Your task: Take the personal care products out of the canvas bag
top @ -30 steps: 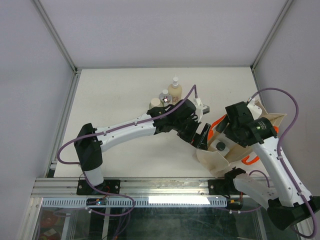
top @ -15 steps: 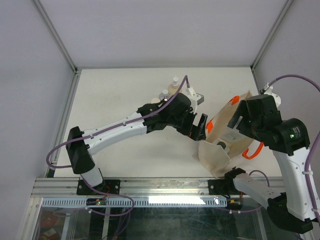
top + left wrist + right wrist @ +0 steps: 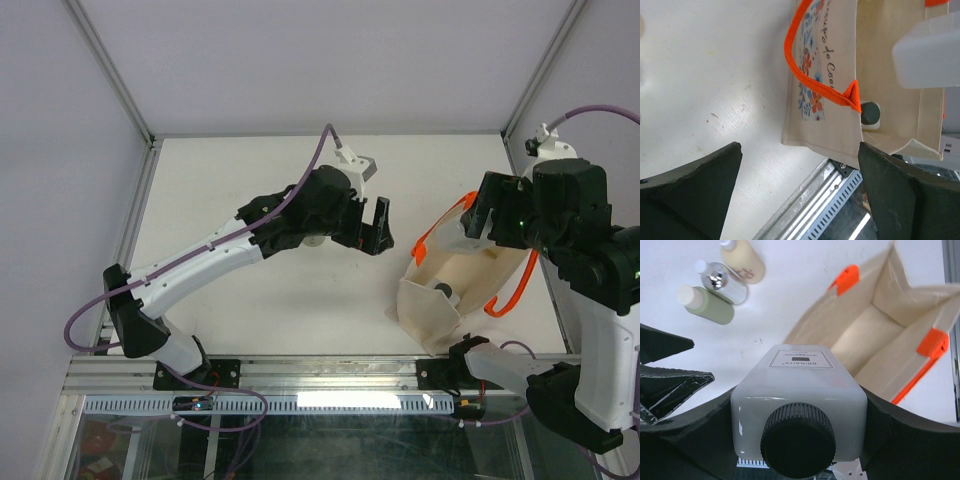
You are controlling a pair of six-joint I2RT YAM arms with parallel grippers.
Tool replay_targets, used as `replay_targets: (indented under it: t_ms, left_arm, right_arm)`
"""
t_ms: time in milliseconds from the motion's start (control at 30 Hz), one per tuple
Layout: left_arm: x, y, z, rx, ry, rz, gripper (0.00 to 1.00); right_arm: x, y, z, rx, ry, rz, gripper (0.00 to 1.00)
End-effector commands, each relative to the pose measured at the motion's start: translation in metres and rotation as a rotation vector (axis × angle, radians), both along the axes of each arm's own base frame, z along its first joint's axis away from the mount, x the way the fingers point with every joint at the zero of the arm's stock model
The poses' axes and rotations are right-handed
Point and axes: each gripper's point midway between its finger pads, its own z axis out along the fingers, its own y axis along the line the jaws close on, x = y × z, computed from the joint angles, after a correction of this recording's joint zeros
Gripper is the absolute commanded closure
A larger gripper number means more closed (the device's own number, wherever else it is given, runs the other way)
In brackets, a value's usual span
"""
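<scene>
From above, the canvas bag [image 3: 422, 312] sits toward the table's [image 3: 230, 190] near right corner. Its mouth gapes and a dark-capped bottle [image 3: 441, 291] remains inside. The left gripper [image 3: 378, 222] hovers just beside it, nearer mid-table.

Left wrist view: its jaws stand wide with nothing between them, probably keeping clear of the bag's orange handle [image 3: 810, 75].

Right wrist view: the right gripper [image 3: 797, 422] clamps a whitish square bottle [image 3: 800, 375] above the bag's mouth. It is presumably bound for the cream pump bottle [image 3: 742, 260], silver-capped bottle [image 3: 720, 282] and olive cylinder [image 3: 707, 306], grouped on the table.

Top view: high and behind, looking down on whole counter [image 3: 250, 180]. Wrist views: close, facing downward. All three share canvas bag [image 3: 830, 125].
</scene>
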Motion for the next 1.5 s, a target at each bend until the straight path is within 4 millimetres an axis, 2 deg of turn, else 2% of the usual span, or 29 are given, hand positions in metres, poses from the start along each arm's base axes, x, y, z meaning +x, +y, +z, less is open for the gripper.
replay_targets:
  t_ms: [0, 133, 333, 400, 533, 633, 767, 933, 1067, 1200, 1400, 1467]
  left_arm:
    - [0.016, 0.034, 0.07, -0.127, -0.135, 0.138, 0.01]
    - [0.026, 0.062, 0.088, -0.147, -0.186, 0.223, 0.01]
    - [0.036, 0.106, 0.112, -0.16, -0.254, 0.359, 0.01]
    - [0.037, 0.12, 0.121, -0.168, -0.279, 0.403, 0.01]
    - [0.035, 0.15, 0.141, -0.191, -0.334, 0.498, 0.01]
    - [0.034, 0.172, 0.153, -0.206, -0.369, 0.567, 0.01]
    - [0.03, 0.195, 0.165, -0.22, -0.406, 0.632, 0.01]
    - [0.024, 0.22, 0.176, -0.247, -0.433, 0.7, 0.01]
    - [0.017, 0.238, 0.185, -0.273, -0.45, 0.742, 0.01]
    - [0.015, 0.249, 0.187, -0.261, -0.457, 0.77, 0.01]
    - [0.013, 0.253, 0.186, -0.26, -0.454, 0.781, 0.01]
    - [0.013, 0.252, 0.186, -0.26, -0.452, 0.778, 0.01]
  right_arm:
    - [0.034, 0.039, 0.065, 0.058, -0.245, 0.21, 1.0]
    - [0.055, 0.067, 0.066, 0.094, -0.238, 0.315, 1.0]
    - [0.084, 0.127, 0.038, 0.137, -0.178, 0.482, 1.0]
    - [0.09, 0.154, 0.017, 0.104, -0.136, 0.531, 1.0]
    - [0.098, 0.202, -0.038, 0.042, -0.046, 0.596, 1.0]
    - [0.098, 0.24, -0.073, 0.045, 0.003, 0.666, 1.0]
    - [0.095, 0.3, -0.106, 0.012, 0.027, 0.76, 1.0]
    - [0.105, 0.351, -0.13, -0.016, 0.025, 0.801, 1.0]
    - [0.122, 0.374, -0.148, -0.058, 0.026, 0.799, 1.0]
    - [0.134, 0.386, -0.158, -0.078, 0.011, 0.801, 1.0]
    - [0.146, 0.386, -0.182, -0.137, 0.03, 0.768, 1.0]
    - [0.147, 0.386, -0.188, -0.143, 0.035, 0.764, 0.94]
